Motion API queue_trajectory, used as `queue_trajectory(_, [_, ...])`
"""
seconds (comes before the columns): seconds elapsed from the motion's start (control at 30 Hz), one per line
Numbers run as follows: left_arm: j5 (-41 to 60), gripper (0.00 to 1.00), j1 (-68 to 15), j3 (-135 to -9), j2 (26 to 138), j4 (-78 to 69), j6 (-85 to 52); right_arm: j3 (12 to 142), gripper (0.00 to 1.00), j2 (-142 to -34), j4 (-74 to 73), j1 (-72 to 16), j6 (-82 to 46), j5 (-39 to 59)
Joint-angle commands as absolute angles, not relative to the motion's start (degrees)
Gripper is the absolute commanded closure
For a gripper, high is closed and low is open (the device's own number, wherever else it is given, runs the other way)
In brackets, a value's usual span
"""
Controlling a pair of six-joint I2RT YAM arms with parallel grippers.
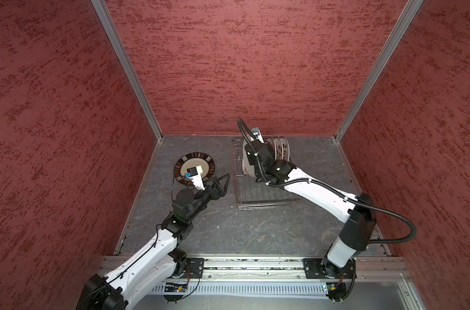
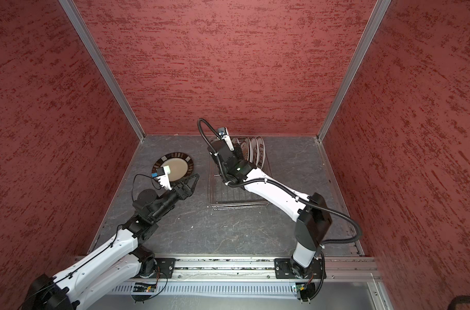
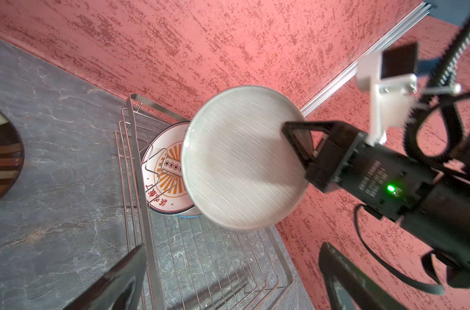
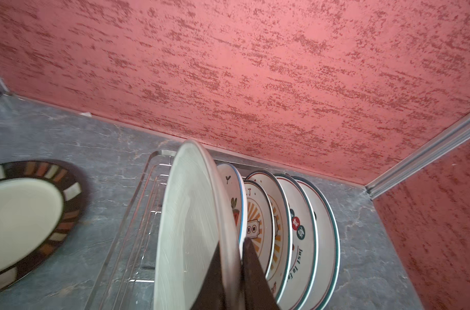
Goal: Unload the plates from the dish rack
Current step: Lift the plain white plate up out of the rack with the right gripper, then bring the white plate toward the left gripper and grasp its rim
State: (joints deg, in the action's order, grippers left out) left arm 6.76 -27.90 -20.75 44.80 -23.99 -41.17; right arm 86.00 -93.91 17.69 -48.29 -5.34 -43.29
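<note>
Pinching plain plate (image 4: 190, 228): right pincer (image 4: 230, 243)

The dark-rimmed plate (image 4: 24, 222) has a cream centre and orange-and-white blocks. The pale plate (image 3: 241, 161) carries thin white lines; the counter (image 1: 255, 230) is veined grey.

Both top views look steeply down from high; both wrist views closely share the dish rack (image 3: 135, 139).
</note>
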Motion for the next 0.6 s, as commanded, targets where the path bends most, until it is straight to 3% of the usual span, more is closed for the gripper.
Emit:
queue_trajectory(0.0, [8.2, 0.01, -27.7, -20.7, 42.6, -23.8, -39.6, 82.2, 1.0, -84.4, 4.2, -47.2, -9.4, -35.3])
queue_trajectory(0.37, [16.0, 0.01, -28.5, -24.3, 41.8, -18.3, -39.8, 60.6, 1.0, -66.2, -8.5, -30.5, -28.6, 5.3])
queue_trajectory(0.57, [16.2, 0.0, -30.8, -27.2, 45.9, -16.5, -38.8, 52.2, 1.0, -61.3, -15.4, -25.6, -36.6, 13.9])
